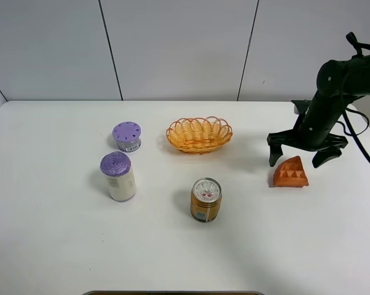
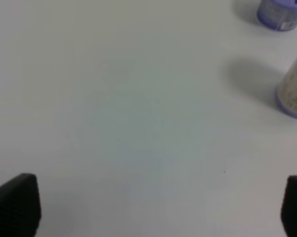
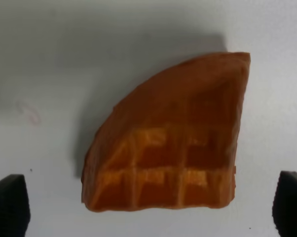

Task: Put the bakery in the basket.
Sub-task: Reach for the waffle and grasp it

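Bakery [image 1: 290, 173] is sitting on the table [image 1: 62, 246] at the right of the high frame, grid face showing. It is well apart from the basket [image 1: 199, 145], which is sitting upper centre and looking empty.

Right gripper [image 1: 295, 159] is hanging just above the bakery with its jaws spread wide and gripping nothing. One finger is standing on each side of the wedge, and neither is touching it. In the right wrist view the bakery is filling the middle of the frame. The black fingertips [image 3: 8, 205] are peeking in at the bottom corners, with clear gaps on both sides.

Left gripper [image 2: 156, 205] is also gaping wide, holding nothing, over bare table. A purple-lidded bottle [image 2: 294, 89] and a purple-lidded tub [image 2: 281, 12] are showing at the right edge of that frame.

I am reading the step as descent and grasp. To do it well, the claw should be going straight down until the pads are flanking the wedge's sides. It should be centring on the thick end rather than the tapering point, since sloped faces are likely to squirt out of a pinch. Closing slowly should help, as the toy looks light and may be sliding on the smooth top. Gold can [image 1: 206, 199] is standing lower centre, seemingly off the direct line to the basket.
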Robot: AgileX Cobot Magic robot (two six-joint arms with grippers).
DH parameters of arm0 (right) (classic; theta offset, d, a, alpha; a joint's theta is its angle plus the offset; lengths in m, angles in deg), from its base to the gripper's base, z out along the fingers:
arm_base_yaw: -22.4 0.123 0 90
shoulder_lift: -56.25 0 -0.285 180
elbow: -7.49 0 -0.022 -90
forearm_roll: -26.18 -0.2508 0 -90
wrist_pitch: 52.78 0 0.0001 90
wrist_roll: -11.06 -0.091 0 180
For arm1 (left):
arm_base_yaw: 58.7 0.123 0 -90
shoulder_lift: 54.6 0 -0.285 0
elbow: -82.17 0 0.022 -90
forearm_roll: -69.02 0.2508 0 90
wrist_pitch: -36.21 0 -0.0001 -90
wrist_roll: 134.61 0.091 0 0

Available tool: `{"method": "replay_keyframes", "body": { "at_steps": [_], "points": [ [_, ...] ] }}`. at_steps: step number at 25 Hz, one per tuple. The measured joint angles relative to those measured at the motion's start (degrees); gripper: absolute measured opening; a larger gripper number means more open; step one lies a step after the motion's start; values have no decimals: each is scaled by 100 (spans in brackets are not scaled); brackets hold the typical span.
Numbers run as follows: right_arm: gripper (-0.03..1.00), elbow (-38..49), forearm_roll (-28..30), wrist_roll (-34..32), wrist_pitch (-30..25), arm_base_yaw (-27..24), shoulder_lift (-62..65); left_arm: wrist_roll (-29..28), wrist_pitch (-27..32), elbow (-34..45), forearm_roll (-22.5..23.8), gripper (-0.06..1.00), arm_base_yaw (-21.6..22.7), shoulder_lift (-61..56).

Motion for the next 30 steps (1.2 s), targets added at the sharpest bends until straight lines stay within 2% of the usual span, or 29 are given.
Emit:
{"method": "replay_keyframes", "body": {
  "at_steps": [30],
  "points": [
    [99,0,370,-337,496,-11,-501,0,0,0,0,99,0,0]
  ]
}}
